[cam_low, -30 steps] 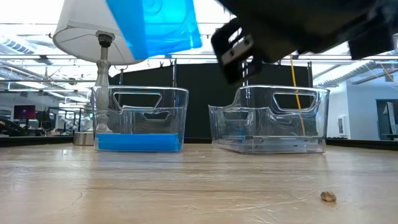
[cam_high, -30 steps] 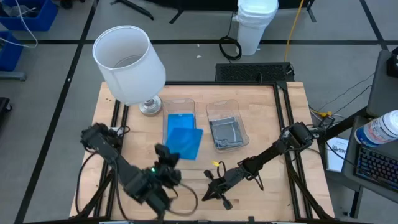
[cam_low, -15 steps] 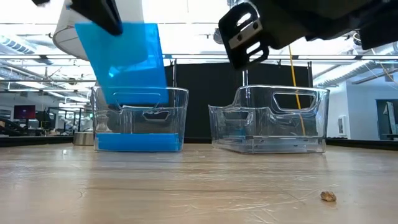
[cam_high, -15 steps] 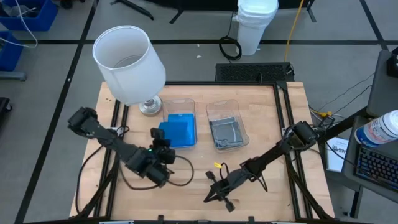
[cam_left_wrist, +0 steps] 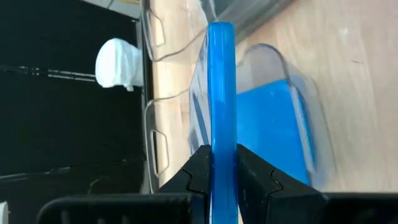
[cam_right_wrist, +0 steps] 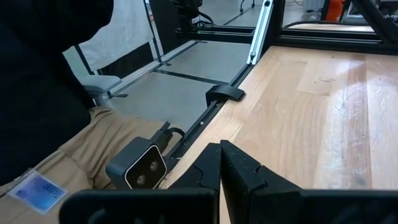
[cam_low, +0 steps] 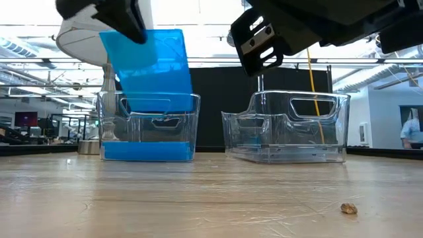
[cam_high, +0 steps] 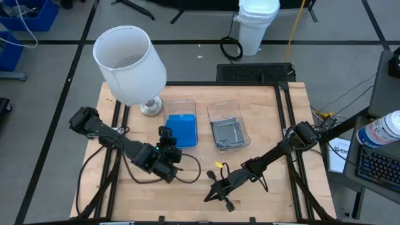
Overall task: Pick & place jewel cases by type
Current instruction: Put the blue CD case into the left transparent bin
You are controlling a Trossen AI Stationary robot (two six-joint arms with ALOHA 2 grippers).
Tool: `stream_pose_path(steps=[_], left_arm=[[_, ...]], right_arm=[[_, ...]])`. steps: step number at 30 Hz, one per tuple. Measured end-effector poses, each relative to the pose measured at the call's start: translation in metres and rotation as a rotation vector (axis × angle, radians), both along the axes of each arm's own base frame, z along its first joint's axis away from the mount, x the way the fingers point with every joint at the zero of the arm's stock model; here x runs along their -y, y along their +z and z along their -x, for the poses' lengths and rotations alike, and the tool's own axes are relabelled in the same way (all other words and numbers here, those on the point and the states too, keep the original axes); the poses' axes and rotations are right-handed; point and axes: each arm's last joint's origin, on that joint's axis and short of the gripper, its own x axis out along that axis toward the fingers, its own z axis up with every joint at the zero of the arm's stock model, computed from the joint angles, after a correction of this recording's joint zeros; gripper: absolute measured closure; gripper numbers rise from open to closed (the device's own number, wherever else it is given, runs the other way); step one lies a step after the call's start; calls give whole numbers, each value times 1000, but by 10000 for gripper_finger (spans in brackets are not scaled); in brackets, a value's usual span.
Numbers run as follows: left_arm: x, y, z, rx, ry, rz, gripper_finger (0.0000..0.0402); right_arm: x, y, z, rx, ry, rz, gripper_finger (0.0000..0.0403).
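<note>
Left end effector [cam_left_wrist: 222, 163] pinches a bright blue jewel case [cam_left_wrist: 221, 112] edge-on between its two dark fingers, holding it upright above the near rim of the left clear tub [cam_low: 149, 127]. From above, that end effector [cam_high: 167, 139] sits just near of the tub, with the held case hard to tell apart from the blue below it. Blue jewel cases [cam_high: 182, 130] already lie flat in the bottom of this left tub [cam_high: 180, 104]. In the low view the held case [cam_low: 153, 69] hangs tilted, its lower edge dipping behind the tub's front wall. Dark grey jewel cases [cam_high: 225, 134] lie in the right clear tub [cam_high: 223, 108], which stands just beside the left one. Over the near right part of the desk [cam_high: 275, 119], the right end effector [cam_high: 214, 191] rests with fingers pressed together, gripping nothing. A white lamp [cam_high: 128, 65] stands at the desk's far left.
</note>
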Motion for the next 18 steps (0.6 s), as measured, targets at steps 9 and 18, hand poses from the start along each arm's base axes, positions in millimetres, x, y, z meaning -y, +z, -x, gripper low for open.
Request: stream_pose_path(steps=[9, 18], left_arm=[[-25, -8, -17, -12, 40, 71, 350], [-45, -40, -18, -69, 74, 125, 350]], right_arm=[[0, 0, 0, 1, 1, 0, 403], [-2, 0, 1, 0, 8, 0, 403]])
